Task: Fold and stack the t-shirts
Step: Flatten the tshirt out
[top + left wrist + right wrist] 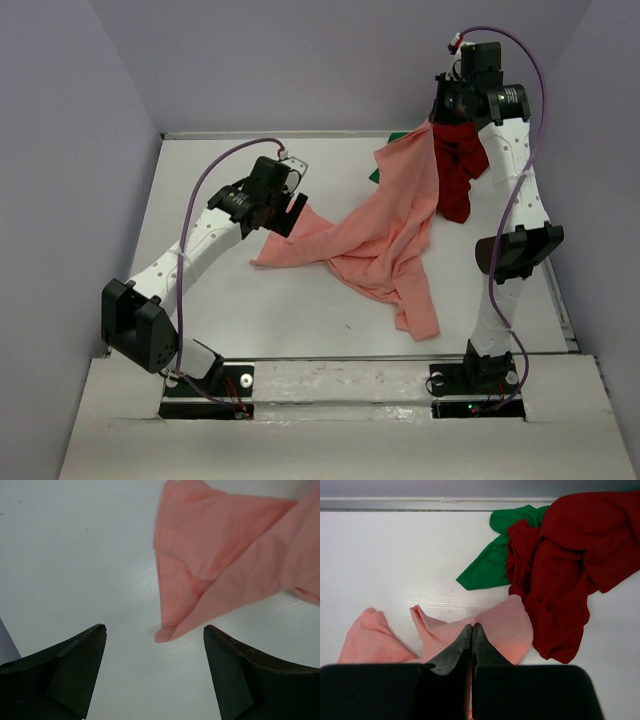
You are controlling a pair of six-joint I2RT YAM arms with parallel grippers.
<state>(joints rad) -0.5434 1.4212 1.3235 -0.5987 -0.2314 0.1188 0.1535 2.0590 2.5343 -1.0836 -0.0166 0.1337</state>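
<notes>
The salmon-pink t-shirt (395,235) is seen partly lifted off the white bench (300,320): its upper edge is pinched in the right jaws, which are closed tight on the cloth, the two fingers (457,652) being pressed together with a pink fold bulging out beyond them. The right arm (515,170) is raised at the far right of the bench, and from it the pink shirt hangs down and trails across the bench, one flap reaching left towards the left arm (210,235) and another reaching towards the near edge. The left jaws are held wide apart and nothing is gripped by them; in the left wrist view a pointed corner of the pink shirt (210,555) is seen lying flat on the bench just ahead of the gap between the fingers (75,670), touched by neither. The dark red t-shirt (565,565) is crumpled in a heap at the far right of the bench, just beside the lifted pink cloth. The bright green t-shirt (490,565) lies bunched near the back wall, its right side covered by the dark red one; in the top view only a small patch of green (377,176) is shown behind the pink cloth.
</notes>
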